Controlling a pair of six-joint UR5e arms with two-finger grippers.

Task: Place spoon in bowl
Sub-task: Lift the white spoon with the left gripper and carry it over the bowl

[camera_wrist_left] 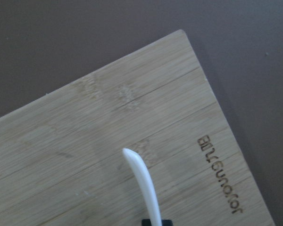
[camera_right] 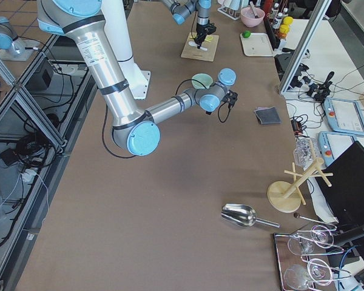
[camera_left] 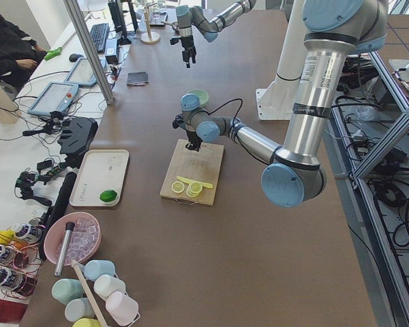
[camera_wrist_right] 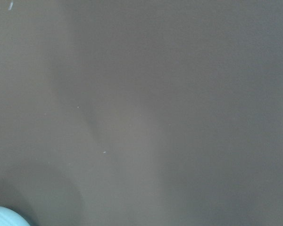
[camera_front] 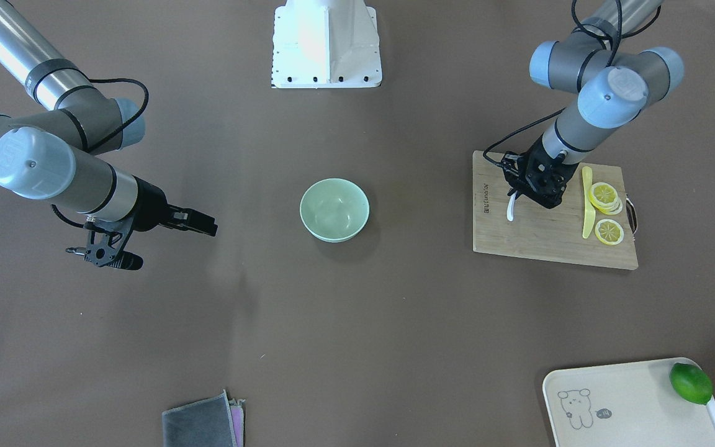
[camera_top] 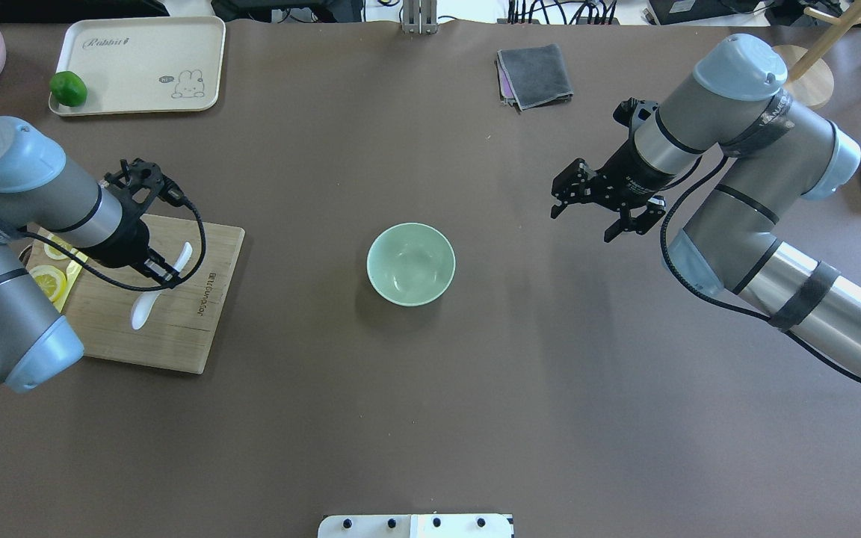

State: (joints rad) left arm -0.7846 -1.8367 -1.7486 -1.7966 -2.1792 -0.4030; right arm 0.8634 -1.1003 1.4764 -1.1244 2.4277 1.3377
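Observation:
The white spoon is held just above the wooden cutting board at the left, handle pointing away from the robot. My left gripper is down over its middle and shut on it. In the front view the gripper covers most of the spoon. The left wrist view shows the spoon's handle over the board. The mint-green bowl stands empty at the table's centre. My right gripper is open and empty, above the table right of the bowl.
A yellow knife and lemon slices lie on the board's left half. A cream tray with a lime sits at the far left corner. A folded grey cloth lies at the far side.

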